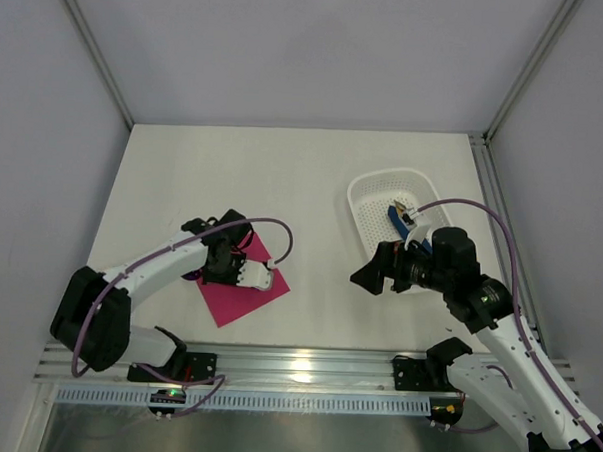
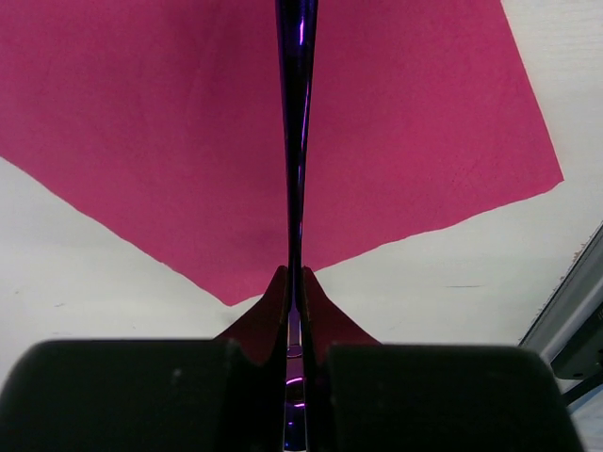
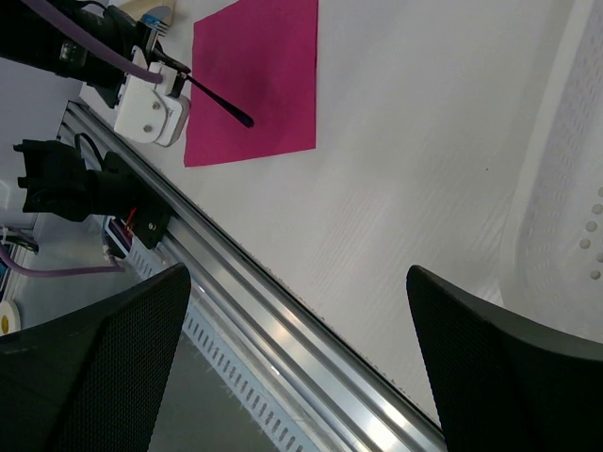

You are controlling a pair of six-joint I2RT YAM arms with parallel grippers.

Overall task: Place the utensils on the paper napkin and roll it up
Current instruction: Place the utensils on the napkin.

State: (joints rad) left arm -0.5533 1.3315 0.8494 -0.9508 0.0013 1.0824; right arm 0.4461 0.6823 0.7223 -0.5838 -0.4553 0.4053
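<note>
Left jaws are clamped tight on the handle of one utensil (image 2: 297, 141), a slim, glossy dark purple piece. In the left wrist view you see the handle pinched dead centre between the two fingers and running straight out over the paper napkin (image 2: 141, 122). The handle's end is cut off by the top of that frame, and you can't tell there which utensil it is. From the right wrist view the utensil (image 3: 217, 99) sticks out of the jaws at a shallow slant, with its far end above the napkin (image 3: 264, 75) and well inside its edge. Whether the tip touches the paper, you can't tell. The napkin (image 1: 240, 295) lies flat and unrolled on the bench (image 1: 234, 173), left of centre and near the front rail, with one corner pointing toward the arm bases. Right jaws stand wide apart with nothing between them, hanging above bare bench just beside the near-left side of the white basket (image 1: 368, 189). The basket sits on the right half of the bench, well apart from the napkin, and a blue item (image 1: 395, 218) lies inside it.
</note>
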